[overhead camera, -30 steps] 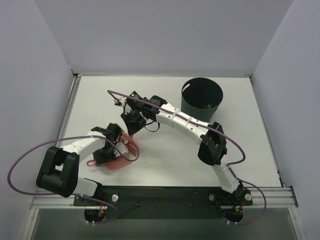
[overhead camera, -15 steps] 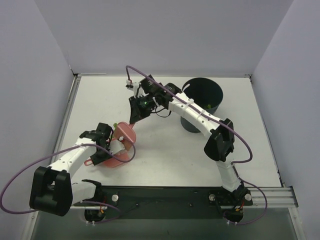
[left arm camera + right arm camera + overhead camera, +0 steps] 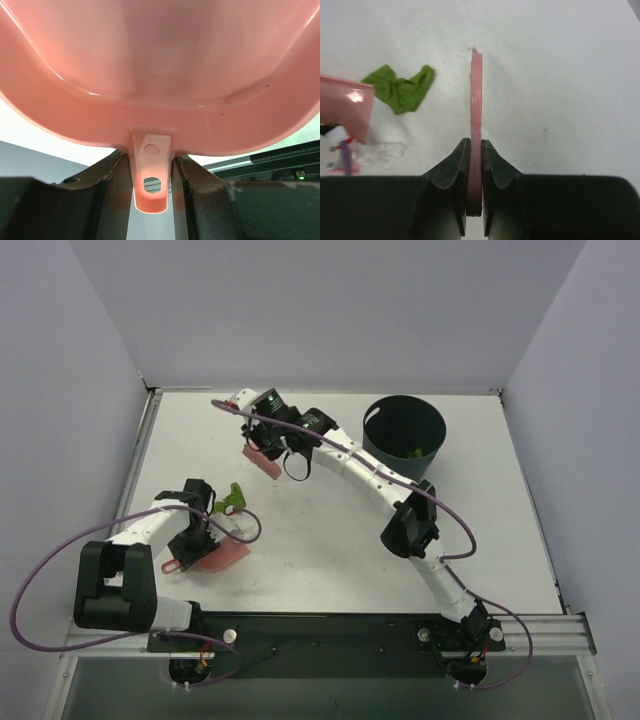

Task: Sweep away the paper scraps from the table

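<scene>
Green paper scrap (image 3: 233, 497) lying diagonally, left pincer (image 3: 152, 176) clamping dustpan (image 3: 160, 75), right pincer (image 3: 475, 150) clamping brush (image 3: 476, 90)

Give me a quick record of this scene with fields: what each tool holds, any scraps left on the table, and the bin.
left tool: shut on the pink dustpan handle
right tool: shut on the pink brush
green scrap: loose on the table, near the dustpan
bin: dark, round, with a green bit inside
</scene>
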You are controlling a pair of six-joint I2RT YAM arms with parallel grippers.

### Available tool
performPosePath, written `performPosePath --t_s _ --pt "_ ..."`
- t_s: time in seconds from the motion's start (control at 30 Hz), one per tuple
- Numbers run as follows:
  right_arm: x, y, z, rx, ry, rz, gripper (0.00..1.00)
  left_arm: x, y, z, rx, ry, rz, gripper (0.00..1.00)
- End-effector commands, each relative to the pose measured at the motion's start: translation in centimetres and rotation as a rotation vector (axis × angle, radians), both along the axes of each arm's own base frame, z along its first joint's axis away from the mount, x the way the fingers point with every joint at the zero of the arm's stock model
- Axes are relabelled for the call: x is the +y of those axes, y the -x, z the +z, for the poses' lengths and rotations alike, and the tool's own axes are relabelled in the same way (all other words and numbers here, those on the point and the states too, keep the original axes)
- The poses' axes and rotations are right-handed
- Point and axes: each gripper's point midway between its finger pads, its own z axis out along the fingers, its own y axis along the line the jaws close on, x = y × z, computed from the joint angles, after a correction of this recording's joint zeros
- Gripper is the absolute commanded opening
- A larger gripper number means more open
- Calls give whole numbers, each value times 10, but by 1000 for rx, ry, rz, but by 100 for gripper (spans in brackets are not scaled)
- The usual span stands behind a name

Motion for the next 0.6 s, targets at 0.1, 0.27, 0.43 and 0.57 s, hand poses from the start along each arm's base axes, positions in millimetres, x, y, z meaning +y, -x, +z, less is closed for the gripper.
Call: performPosePath --t_s 0.1,0.27,0.43,0.57 --pt "34 -15 -52 -265 258 110 0 5 -12 -1 -18 -7 47 0" --pt "56 10 -62 -230 226 213 0 5 -10 -3 11 -9 49 0" --pt "60 20 -65 -181 195 240 0 3 -3 3 42 9 51 0" --pt "59 18 -63 -183 192 224 0 2 -11 29 -107 39 29 0"
